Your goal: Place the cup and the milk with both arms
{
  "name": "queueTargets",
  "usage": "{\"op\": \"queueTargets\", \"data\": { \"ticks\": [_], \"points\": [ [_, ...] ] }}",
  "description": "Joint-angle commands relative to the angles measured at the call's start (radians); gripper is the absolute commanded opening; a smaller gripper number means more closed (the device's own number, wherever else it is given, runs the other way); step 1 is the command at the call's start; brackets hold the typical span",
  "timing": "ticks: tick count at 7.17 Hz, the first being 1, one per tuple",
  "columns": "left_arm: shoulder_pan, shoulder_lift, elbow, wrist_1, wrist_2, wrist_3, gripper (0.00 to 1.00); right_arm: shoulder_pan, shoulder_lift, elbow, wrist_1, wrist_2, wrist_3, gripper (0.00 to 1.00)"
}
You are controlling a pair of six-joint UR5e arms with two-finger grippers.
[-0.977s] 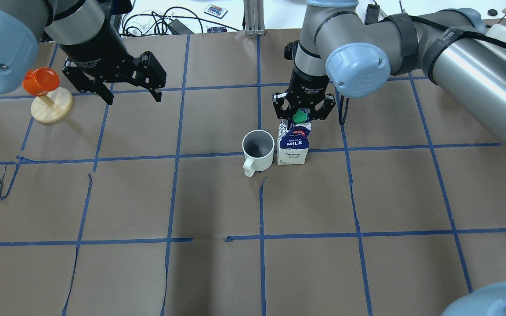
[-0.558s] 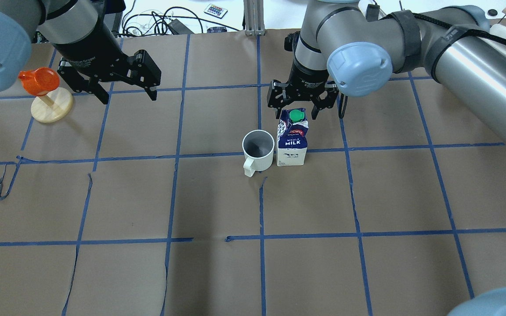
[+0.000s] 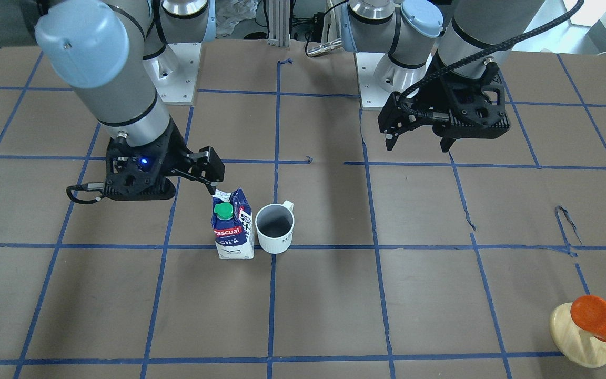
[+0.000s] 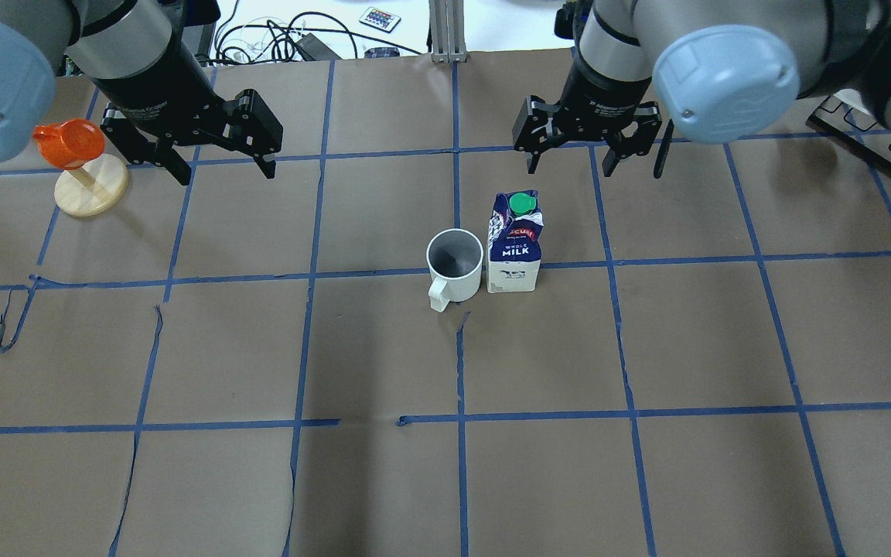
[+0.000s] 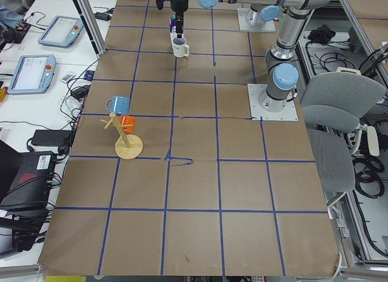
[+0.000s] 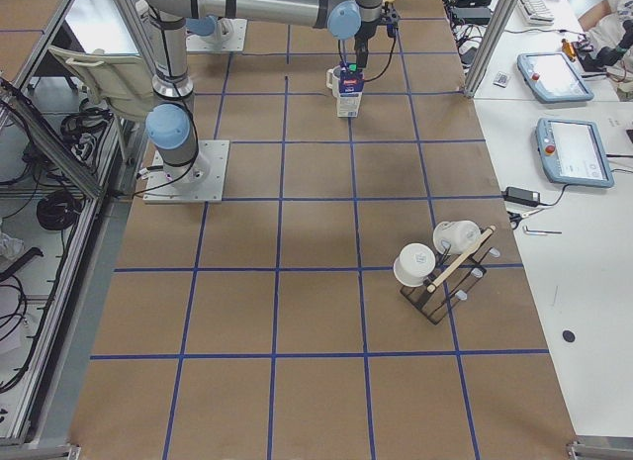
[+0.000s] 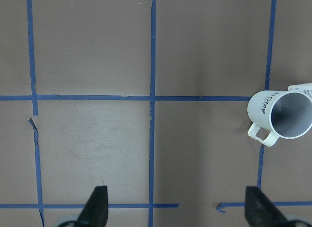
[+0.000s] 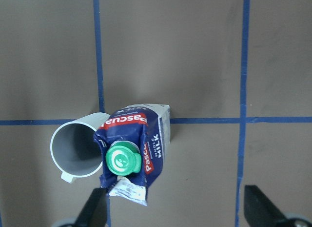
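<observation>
The cup and the milk stand upright side by side near the middle of the table, cup on the left in the overhead view, its handle turned to the near side. They are just beside each other; I cannot tell whether they touch. Neither is held.

Judging by this, both are already placed and the step in hand is clearing the arms away. The next move calls only for a lift straight off, without brushing the tall carton.

The right gripper hangs above the table, farther off than the milk and a little to its right, pointing down, fingers spread wide and empty. The left gripper hovers at the far left, likewise spread and empty, well away from an orange cup on a wooden stand.
</observation>
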Motion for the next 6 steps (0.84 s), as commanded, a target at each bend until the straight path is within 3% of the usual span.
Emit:
{"op": "queueTargets", "data": {
  "ticks": [1,6],
  "points": [
    [0.000,0.000,0.000,0.000,0.001,0.000,1.00,-0.048,-0.091,0.005,0.107,-0.065,-0.101,1.00],
    [-0.001,0.000,0.000,0.000,0.001,0.000,1.00,-0.082,-0.129,0.018,0.133,-0.099,-0.106,1.00]
  ]
}}
